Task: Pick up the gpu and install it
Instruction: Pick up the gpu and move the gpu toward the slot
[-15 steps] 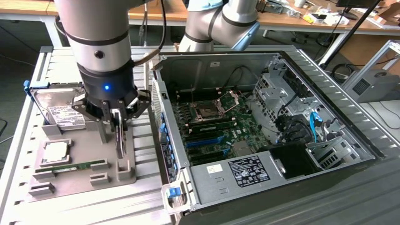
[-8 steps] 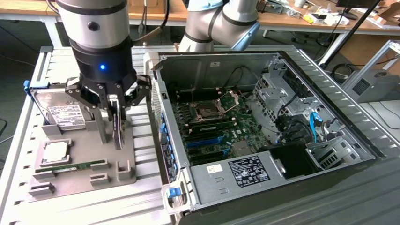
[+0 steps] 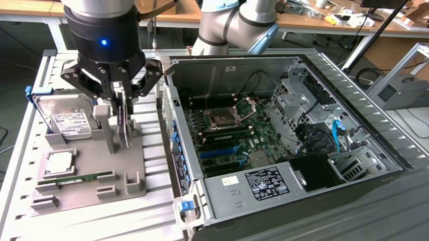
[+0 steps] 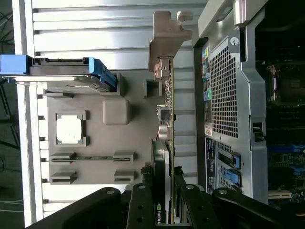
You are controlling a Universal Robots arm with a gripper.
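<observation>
The gpu (image 3: 124,131) stands on edge, a thin dark card hanging straight down over the grey fixture tray (image 3: 86,193). My gripper (image 3: 122,103) is right above it, its fingers shut on the card's upper part. In the wrist view the gpu (image 4: 167,109) runs edge-on, its silver bracket (image 4: 166,38) at the far end, and my gripper (image 4: 163,191) clamps the end with the heatsink. Whether the card's lower edge still touches the tray I cannot tell. The open computer case (image 3: 335,75) lies on the exterior view's right, motherboard (image 3: 231,125) exposed.
On the tray (image 4: 95,100) sit a silver hard drive (image 3: 67,119), a processor chip (image 3: 59,163) and a slim green memory stick (image 3: 84,178). The case's rear panel (image 4: 224,95) is close beside the card. Blue slots (image 3: 221,151) show on the motherboard.
</observation>
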